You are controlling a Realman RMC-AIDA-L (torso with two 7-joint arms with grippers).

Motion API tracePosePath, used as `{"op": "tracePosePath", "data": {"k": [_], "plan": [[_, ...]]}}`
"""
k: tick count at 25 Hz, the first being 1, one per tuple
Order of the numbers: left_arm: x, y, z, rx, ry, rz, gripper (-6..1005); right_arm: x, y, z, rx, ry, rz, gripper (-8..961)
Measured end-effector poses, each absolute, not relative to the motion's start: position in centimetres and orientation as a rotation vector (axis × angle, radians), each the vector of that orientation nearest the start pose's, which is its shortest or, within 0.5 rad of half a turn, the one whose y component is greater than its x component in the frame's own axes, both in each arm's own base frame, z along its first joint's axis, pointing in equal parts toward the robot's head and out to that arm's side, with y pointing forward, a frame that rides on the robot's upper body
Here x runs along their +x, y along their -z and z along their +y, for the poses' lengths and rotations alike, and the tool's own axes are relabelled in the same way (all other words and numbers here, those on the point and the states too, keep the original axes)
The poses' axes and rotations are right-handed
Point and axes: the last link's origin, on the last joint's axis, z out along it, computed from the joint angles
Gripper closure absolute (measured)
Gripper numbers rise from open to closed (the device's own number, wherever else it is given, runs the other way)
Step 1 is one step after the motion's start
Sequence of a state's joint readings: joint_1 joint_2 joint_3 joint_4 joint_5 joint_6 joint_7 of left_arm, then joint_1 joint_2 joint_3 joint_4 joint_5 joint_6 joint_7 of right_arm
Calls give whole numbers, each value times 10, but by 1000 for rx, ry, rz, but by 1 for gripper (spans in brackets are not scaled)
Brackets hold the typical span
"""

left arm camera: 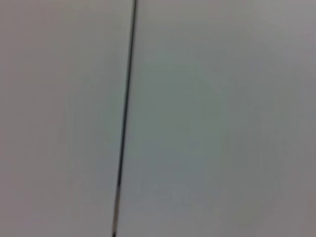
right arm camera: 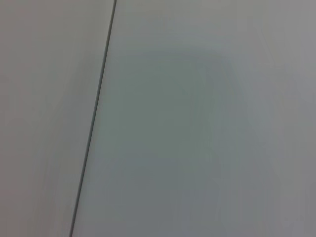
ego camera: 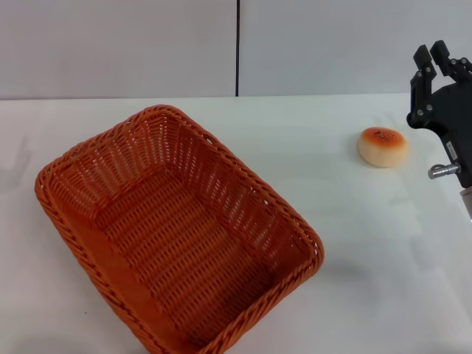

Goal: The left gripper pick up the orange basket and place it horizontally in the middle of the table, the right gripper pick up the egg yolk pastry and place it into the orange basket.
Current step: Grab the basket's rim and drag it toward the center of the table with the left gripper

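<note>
The orange basket [ego camera: 177,232] lies on the white table [ego camera: 369,243] left of centre in the head view, turned diagonally, with nothing inside it. The egg yolk pastry [ego camera: 382,146] sits on the table to the right of the basket and well apart from it. My right gripper [ego camera: 441,59] hangs at the right edge of the head view, raised above the table, just right of the pastry and not touching it. The left gripper is out of view. Both wrist views show only a pale wall with a dark seam.
A grey wall [ego camera: 118,44] with a vertical dark seam [ego camera: 237,44] stands behind the table's far edge. Bare tabletop lies between the basket and the pastry and in front of the pastry.
</note>
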State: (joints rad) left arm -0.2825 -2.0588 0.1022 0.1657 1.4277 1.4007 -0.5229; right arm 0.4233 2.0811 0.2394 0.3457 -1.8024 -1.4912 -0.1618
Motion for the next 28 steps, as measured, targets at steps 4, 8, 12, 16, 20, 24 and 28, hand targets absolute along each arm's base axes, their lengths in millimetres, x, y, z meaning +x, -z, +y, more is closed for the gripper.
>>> {"op": "tracePosePath", "data": {"k": [4,8,12,16,20,24,28], "plan": [[-383,-74,278,-1631,806,-585,247,264,41,296,-1626,-858,205,800],[-368,-98,288,-1775,821,-554,249,266,40,296,-1628,-849,201,800],[-348,-122,294,-1920,797,-556,252,270,39,295,-1629,-834,198,800],[-326,-140,298,-2063,691,-543,255,271,39,295,-1629,-829,202,800],[-300,-153,300,-2200,548,-520,263,273,38,295,-1630,-821,200,800],[-281,-151,306,-2317,348,-511,273,273,37,295,-1626,-818,200,800],[-264,-134,317,-2440,111,-502,282,273,38,295,-1627,-818,197,800]]}}
